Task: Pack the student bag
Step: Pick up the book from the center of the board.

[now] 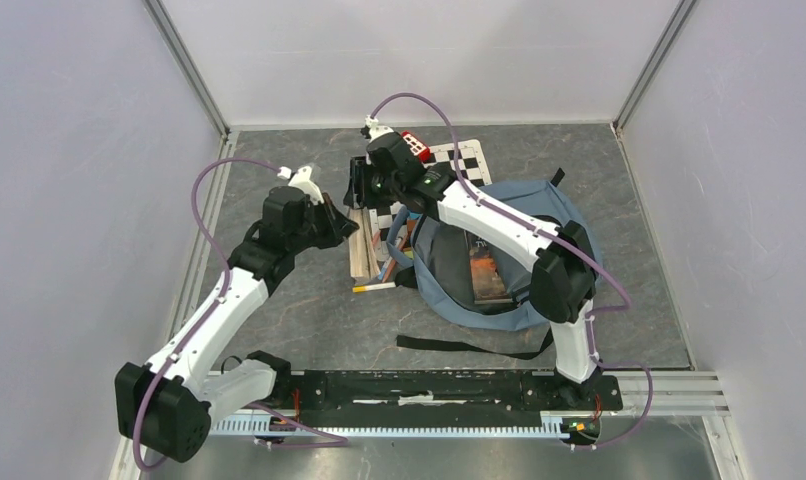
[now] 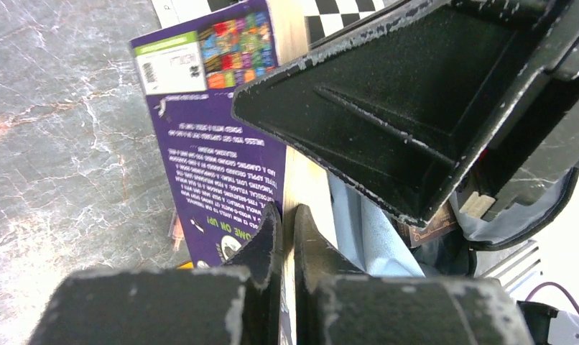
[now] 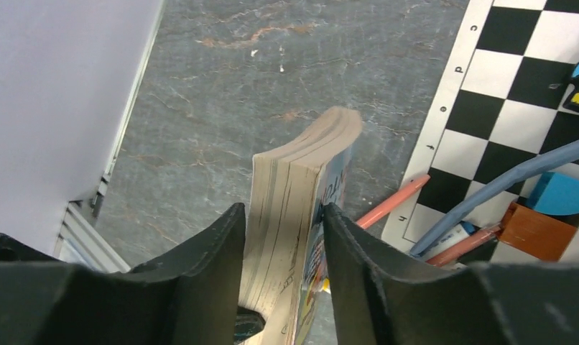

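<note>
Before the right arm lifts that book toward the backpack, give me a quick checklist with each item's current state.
1. Right pincer straddles the book: ok.
2. Right pincer clamped firmly on it: cannot tell, contact unclear.
3. Left pincer away from the book: not ok, it sits shut beside the purple cover.
4. Student bag mouth open: ok, another book shows inside.
5. Orange pen near the book out of the way: cannot tell.

Blue-grey bag (image 1: 459, 305), purple book (image 2: 215, 165), checkered board (image 3: 516, 79)
</note>
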`<state>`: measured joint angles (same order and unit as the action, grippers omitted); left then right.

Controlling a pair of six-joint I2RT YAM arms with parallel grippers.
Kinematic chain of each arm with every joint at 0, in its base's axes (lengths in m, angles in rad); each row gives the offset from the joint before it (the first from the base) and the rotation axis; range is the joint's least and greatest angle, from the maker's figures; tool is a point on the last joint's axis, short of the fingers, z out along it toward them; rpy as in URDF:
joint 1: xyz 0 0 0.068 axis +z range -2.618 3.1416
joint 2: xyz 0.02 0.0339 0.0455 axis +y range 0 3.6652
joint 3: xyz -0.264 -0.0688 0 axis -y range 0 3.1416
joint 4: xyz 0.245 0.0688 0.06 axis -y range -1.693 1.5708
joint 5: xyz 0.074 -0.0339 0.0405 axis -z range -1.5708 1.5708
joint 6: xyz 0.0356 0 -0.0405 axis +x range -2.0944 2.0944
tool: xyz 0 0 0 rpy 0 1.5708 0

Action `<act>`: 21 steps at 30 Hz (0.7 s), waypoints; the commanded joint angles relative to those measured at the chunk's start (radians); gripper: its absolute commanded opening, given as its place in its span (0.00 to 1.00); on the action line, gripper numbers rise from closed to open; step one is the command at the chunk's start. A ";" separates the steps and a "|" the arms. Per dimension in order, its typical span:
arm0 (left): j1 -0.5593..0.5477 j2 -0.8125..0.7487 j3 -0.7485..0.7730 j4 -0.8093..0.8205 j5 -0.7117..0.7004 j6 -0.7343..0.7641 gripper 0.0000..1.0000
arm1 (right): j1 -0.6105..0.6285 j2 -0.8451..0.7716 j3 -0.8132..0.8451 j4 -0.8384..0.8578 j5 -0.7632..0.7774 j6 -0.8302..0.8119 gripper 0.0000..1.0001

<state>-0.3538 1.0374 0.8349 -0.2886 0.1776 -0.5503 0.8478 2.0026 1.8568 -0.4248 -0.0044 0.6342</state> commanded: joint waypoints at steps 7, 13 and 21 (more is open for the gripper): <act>-0.020 0.012 0.032 0.103 0.083 -0.017 0.45 | 0.016 0.007 0.028 -0.034 0.101 -0.048 0.07; -0.020 -0.063 0.018 0.056 0.078 0.013 0.87 | 0.009 -0.071 -0.059 0.046 0.125 -0.051 0.00; 0.002 -0.042 0.119 -0.093 0.141 -0.026 1.00 | -0.027 -0.245 -0.076 0.122 0.208 -0.230 0.00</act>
<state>-0.3656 0.9691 0.8627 -0.3145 0.2520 -0.5541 0.8383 1.9537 1.7523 -0.4400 0.1158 0.5251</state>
